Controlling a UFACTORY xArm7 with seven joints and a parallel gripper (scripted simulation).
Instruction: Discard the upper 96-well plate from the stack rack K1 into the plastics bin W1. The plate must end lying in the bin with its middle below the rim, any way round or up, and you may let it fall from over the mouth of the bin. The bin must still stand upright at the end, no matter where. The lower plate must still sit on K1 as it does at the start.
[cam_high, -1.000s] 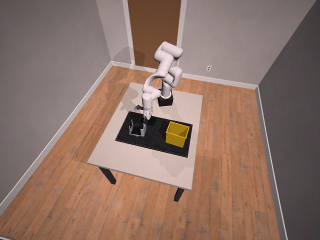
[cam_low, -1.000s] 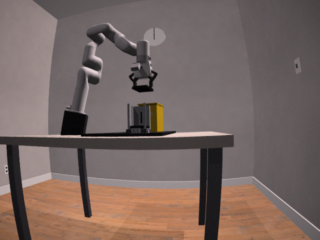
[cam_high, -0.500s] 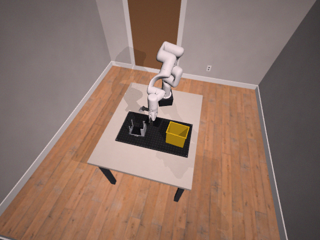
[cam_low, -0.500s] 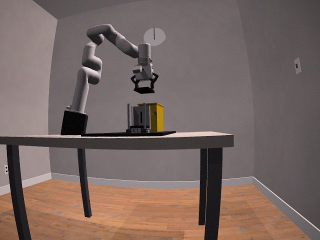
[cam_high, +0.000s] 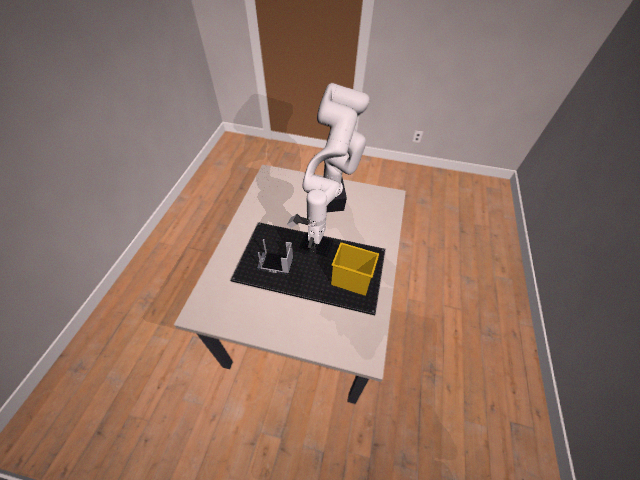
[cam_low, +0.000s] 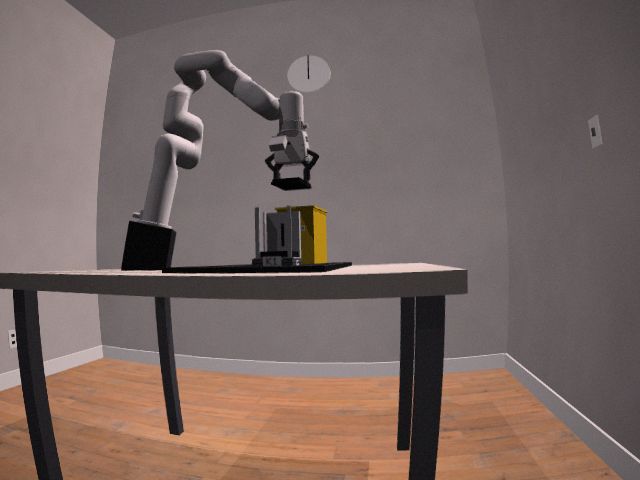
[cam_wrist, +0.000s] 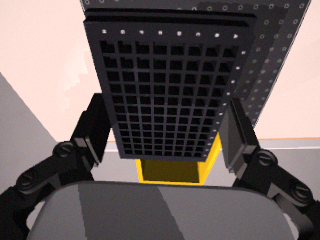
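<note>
- Gripper (cam_low: 292, 179): pinched on the black 96-well plate (cam_wrist: 167, 95), one finger (cam_wrist: 234, 135) pressed to each long side; plate kept level, wells up toward the wrist cam.
- Plate is carried in the air, well above the stack rack K1 (cam_low: 279, 235) and clear of its posts.
- In the top view the gripper (cam_high: 313, 244) is seen between rack K1 (cam_high: 275, 256) and the yellow plastics bin W1 (cam_high: 353, 268), nearer the rack's bin-side edge, not yet over the bin mouth.
- In the wrist view the bin (cam_wrist: 170, 172) is seen under the plate's near edge, mouth open upward.
- Bin is stood upright on the black perforated mat (cam_high: 305, 281), well apart from rack K1, on the same mat.
- A dark plate is seen low inside rack K1 from the top; detail too small to tell more.
- Label "K1" is shown on the rack's foot in the ext. view.
- Arm base (cam_low: 147, 245) is set behind rack K1 on the table (cam_high: 289, 330).
</note>
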